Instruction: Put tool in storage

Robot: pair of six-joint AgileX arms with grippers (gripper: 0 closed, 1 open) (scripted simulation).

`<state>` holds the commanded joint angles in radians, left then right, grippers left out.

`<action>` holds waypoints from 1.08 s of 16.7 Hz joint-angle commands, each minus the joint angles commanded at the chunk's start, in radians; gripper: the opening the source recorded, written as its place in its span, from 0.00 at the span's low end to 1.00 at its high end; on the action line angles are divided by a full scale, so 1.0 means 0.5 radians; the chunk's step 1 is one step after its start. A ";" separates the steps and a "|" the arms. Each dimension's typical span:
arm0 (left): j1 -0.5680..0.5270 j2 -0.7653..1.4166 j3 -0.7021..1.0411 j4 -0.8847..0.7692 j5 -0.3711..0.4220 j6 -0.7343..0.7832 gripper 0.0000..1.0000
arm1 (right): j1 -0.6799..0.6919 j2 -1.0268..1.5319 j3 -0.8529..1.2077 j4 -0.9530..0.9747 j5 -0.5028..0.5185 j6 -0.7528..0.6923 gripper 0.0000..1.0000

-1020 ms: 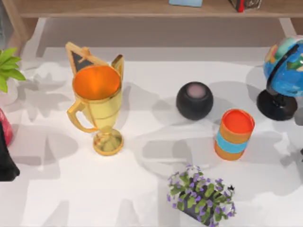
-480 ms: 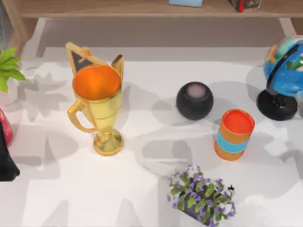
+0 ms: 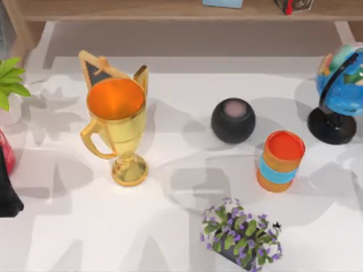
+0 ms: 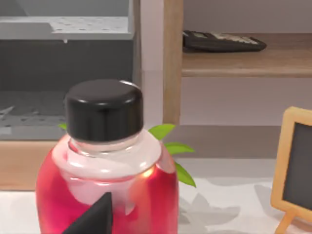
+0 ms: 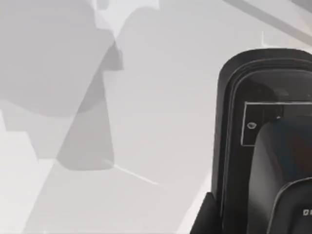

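Observation:
A wooden shelf unit [image 3: 170, 10] runs along the back of the table, and its boards [image 4: 243, 61] also appear in the left wrist view. In the right wrist view a black device with a framed panel [image 5: 263, 117] lies on the white table, very close to the camera. I cannot tell whether it is the tool. My left arm [image 3: 7, 190] is parked at the table's left edge, beside a red bottle with a black cap [image 4: 105, 161]. My right arm is off the top view's right side.
On the table stand a gold trophy [image 3: 116, 127], a small framed chalkboard [image 3: 96, 68], a black round speaker [image 3: 233, 120], an orange and blue cup [image 3: 281, 161], a flower pot [image 3: 241, 235], a globe [image 3: 340, 90] and a green plant [image 3: 10, 79]. A calculator [image 4: 222, 41] lies on the shelf.
A dark piece of the right arm at the top view's right edge has moved out of sight. The shadows on the right side of the table have shifted. Nothing else moved.

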<state>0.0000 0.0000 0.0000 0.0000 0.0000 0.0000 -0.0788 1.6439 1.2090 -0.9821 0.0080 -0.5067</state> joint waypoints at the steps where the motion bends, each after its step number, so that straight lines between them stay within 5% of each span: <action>1: 0.000 0.000 0.000 0.000 0.000 0.000 1.00 | -0.032 -0.011 0.124 -0.050 0.005 0.001 0.00; 7: 0.000 0.000 0.000 0.000 0.000 0.000 1.00 | -0.229 0.315 1.033 -0.285 0.027 0.041 0.00; 18: 0.000 0.000 0.000 0.000 0.000 0.000 1.00 | -0.571 1.691 2.403 -0.731 0.012 0.231 0.00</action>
<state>0.0000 0.0000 0.0000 0.0000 0.0000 0.0000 -0.3646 2.4896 2.4106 -1.3474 0.0142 -0.3911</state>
